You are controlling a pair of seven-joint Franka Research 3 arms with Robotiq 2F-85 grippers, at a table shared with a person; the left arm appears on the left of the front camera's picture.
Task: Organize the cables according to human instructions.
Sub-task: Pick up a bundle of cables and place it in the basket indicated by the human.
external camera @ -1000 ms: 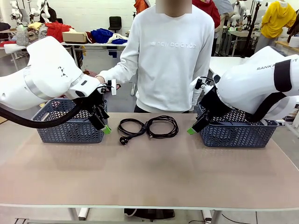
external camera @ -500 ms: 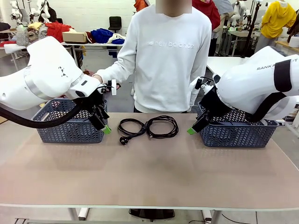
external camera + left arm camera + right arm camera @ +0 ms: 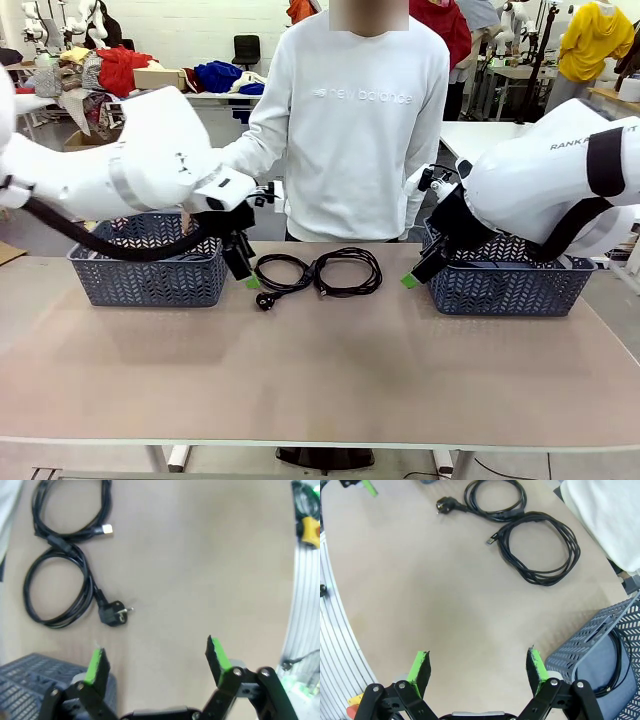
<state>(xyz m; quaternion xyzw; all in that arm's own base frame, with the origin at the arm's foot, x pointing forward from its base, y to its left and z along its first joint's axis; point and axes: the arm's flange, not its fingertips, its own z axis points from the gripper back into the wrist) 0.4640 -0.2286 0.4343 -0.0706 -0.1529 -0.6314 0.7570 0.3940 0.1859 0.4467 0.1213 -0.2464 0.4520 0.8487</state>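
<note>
Two cables lie coiled side by side at the far middle of the table. The left cable [image 3: 285, 258] [image 3: 90, 587] [image 3: 470, 500] ends in a round black plug [image 3: 265, 300] [image 3: 112, 615]. The right cable [image 3: 378, 272] [image 3: 52, 536] [image 3: 572, 550] has a small flat connector. My left gripper [image 3: 247, 272] [image 3: 156, 652] hangs open just left of the plugged cable, touching nothing. Off to the right, in front of the right basket, my right gripper [image 3: 410, 278] [image 3: 478, 661] is open with nothing in it. Another black cable [image 3: 615, 672] lies inside that basket.
A grey mesh basket [image 3: 150, 285] [image 3: 30, 680] stands at the back left and another basket [image 3: 505, 290] [image 3: 590, 645] at the back right. A person in a white sweatshirt [image 3: 365, 130] stands at the far edge behind the cables. The near half of the table [image 3: 320, 380] is bare.
My left arm has swung right, carrying its open gripper from the left basket's corner to beside the plugged cable. The right arm and both cables have not moved.
</note>
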